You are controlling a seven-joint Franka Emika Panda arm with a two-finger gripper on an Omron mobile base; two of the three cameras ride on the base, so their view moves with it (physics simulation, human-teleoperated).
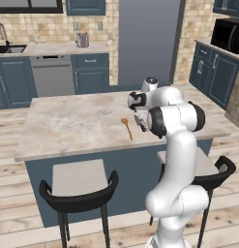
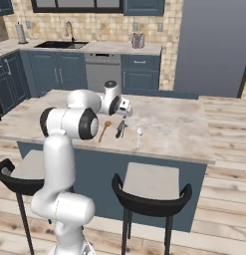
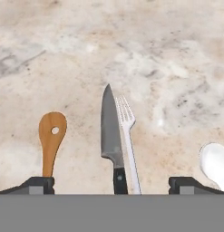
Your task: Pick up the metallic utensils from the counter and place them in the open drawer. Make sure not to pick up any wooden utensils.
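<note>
In the hand view, four utensils lie on the counter (image 3: 131,54), all with their working ends pointing to the top of the picture. At the far left is the wooden spoon (image 3: 51,138), orange-brown, with a small hole in its round bowl. Well apart from it, near the middle, lies the knife (image 3: 111,136) with a grey blade and a dark handle. The fork (image 3: 128,136), pale and thin, lies just beside the knife on its right, and their edges seem to touch along the blade. Far to the right is the bowl of the spoon (image 3: 215,163), white and shiny, cut by the edge of the picture.

The gripper (image 3: 111,185) hangs above the knife and the fork. Its two dark fingertips (image 3: 38,185) stand wide apart, one close to the handle of the wooden spoon and the other close to the metal spoon, and the knife and the fork lie between them. It is released and holds nothing.

In the left base view, the wooden spoon (image 1: 126,128) lies on the counter (image 1: 67,126) just to the left of the arm, which covers only the metal spoon. Two stools (image 1: 80,186) stand in front of the island.

In the right base view, from left to right along the front part of the counter (image 2: 174,124), there are the wooden spoon (image 2: 104,130), the knife (image 2: 120,129) and the spoon (image 2: 139,135). The gripper (image 2: 125,110) is above the knife.
</note>
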